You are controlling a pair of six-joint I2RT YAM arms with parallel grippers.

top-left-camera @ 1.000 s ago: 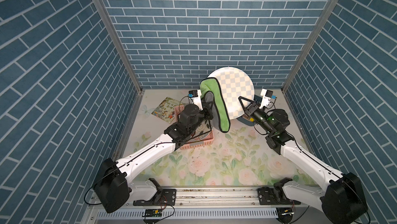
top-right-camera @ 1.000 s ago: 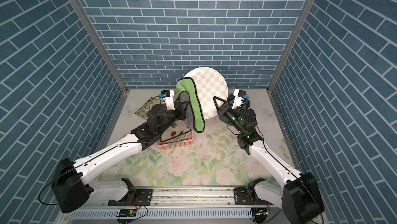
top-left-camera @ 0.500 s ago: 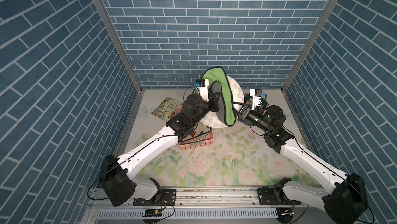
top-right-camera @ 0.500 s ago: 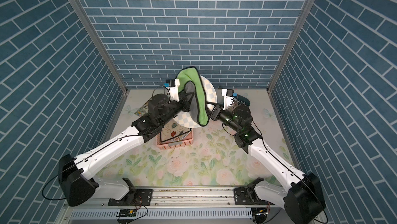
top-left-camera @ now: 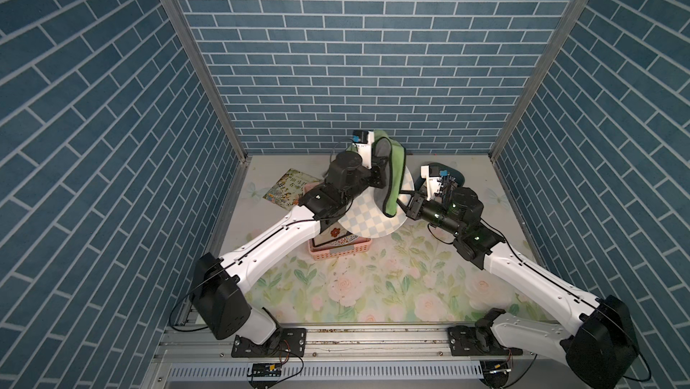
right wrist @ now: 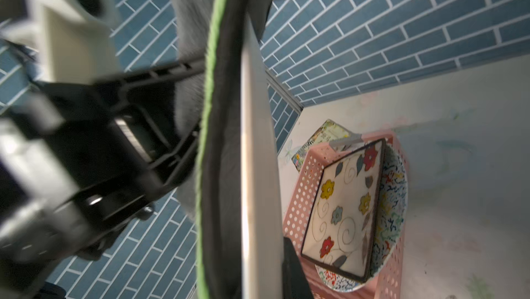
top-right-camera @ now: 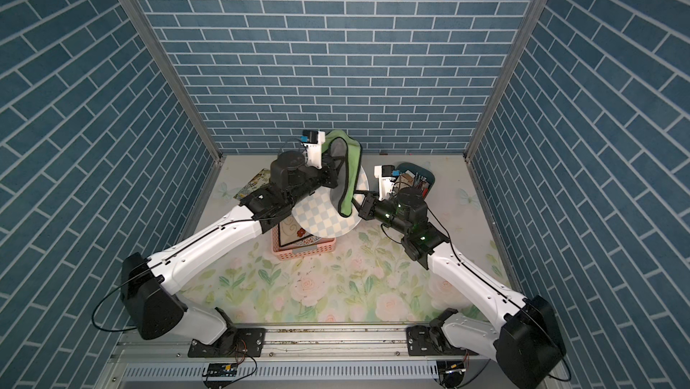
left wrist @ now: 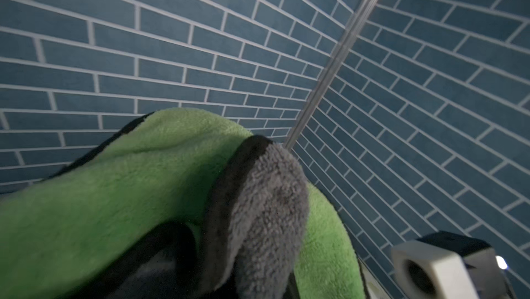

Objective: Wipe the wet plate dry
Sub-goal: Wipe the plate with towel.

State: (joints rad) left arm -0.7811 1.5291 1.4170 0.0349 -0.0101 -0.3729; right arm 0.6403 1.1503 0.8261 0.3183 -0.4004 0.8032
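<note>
Floral mat (top-left-camera: 373,286): lies well below both grippers, and neither touches it.

Plate (top-left-camera: 367,215): the chequered disc is held off the mat by its rim and reaches from the right gripper (top-left-camera: 403,202) toward the left gripper (top-left-camera: 381,181). A second ago it stood high and faced the top cameras almost squarely. It has since dropped and tipped, and now hangs over the basket.

Pink basket (top-left-camera: 336,252): sits under the plate and below the left gripper. It holds a square flowered dish (right wrist: 344,211) with a patterned round dish (right wrist: 393,197) under it (neither is being handled).

Cloth (top-left-camera: 395,178): green and grey, it hangs from the left gripper and drapes over the stretch of plate nearest the right gripper. A second ago it hung at the rim on the left gripper's side, so it has swept across the face. The right wrist view shows it lying flat against the plate, seen edge-on.

Left gripper: clamped shut on the cloth, which hides most of its fingers.

Right gripper: closed on the plate's rim, just beside the cloth's lower end.

Water: too fine to see in any view. One pass looks done. The bare chequered part toward the left arm probably needs another, but that cannot be confirmed.
</note>
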